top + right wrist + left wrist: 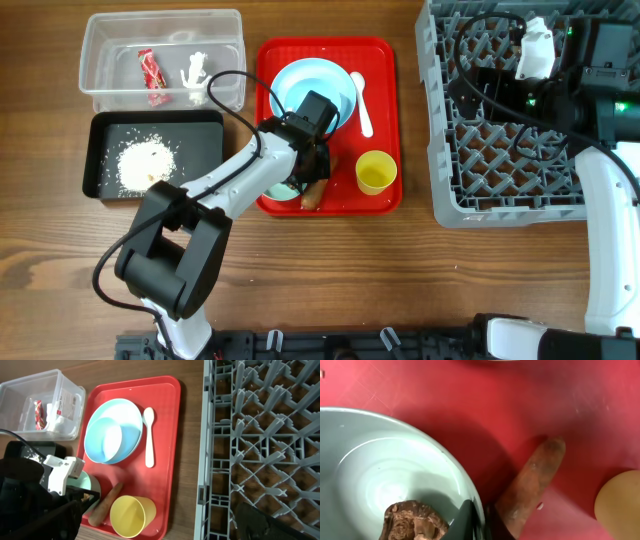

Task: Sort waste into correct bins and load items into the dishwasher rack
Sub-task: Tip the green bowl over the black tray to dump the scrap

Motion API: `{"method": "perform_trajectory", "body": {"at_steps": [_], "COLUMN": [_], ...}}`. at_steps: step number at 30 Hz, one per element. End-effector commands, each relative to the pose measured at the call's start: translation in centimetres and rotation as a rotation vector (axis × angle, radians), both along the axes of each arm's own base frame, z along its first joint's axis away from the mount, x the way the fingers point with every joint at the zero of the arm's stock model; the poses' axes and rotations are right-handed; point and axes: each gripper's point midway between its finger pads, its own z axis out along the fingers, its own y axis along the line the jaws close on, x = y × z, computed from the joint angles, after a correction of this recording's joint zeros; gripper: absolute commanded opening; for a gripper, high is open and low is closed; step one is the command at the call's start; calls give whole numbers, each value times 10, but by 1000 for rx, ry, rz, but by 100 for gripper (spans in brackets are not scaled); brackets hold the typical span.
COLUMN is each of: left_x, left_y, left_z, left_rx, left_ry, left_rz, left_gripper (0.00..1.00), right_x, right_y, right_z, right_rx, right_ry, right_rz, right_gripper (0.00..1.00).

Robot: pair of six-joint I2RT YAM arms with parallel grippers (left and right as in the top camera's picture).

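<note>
Wooden tabletop, red tray [383, 75]: left fingers [480, 524] pinched nearly closed on bowl [380, 460] rim, so lift level, keep lump [412, 520] in, clear carrot [530, 485]; right fingers [266, 519] unclear.

Left arm [230, 185] reaches forward, claw [312, 165] pointing down, fingers [466, 519] nearly together; right arm [605, 220] extends forward.

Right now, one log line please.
left gripper at pale-green bowl rim | brown lump in bowl | carrot piece on red tray | right arm over rack

Overhead top-down; left wrist close, right farther; red tray [384, 62] shared.
</note>
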Motion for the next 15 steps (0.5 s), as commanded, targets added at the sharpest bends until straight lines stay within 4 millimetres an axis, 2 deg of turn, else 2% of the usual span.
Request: {"method": "perform_trajectory", "body": {"at_steps": [1, 5, 7, 9, 11, 15], "left_x": [0, 14, 17, 17, 17, 22], "left_y": [-2, 3, 18, 41, 79, 146], "left_z": [24, 77, 111, 137, 153, 157], "left_rx": [-18, -85, -152, -220, -253, -317], "left_ry": [-9, -74, -99, -116, -123, -115], "left_rz": [-3, 27, 69, 88, 150, 207], "left_gripper": [4, 4, 4, 4, 4, 4], "right_x": [4, 5, 5, 5, 5, 8], "right_y": [0, 0, 0, 0, 0, 0], "right_z": [2, 2, 2, 2, 3, 5], "right_rx": [-2, -3, -3, -3, -3, -3], "right_ry": [-1, -7, -6, -7, -8, -24], "right_rz": [-11, -10, -10, -10, -10, -11], "right_gripper": [100, 100, 100, 100, 100, 100]}}
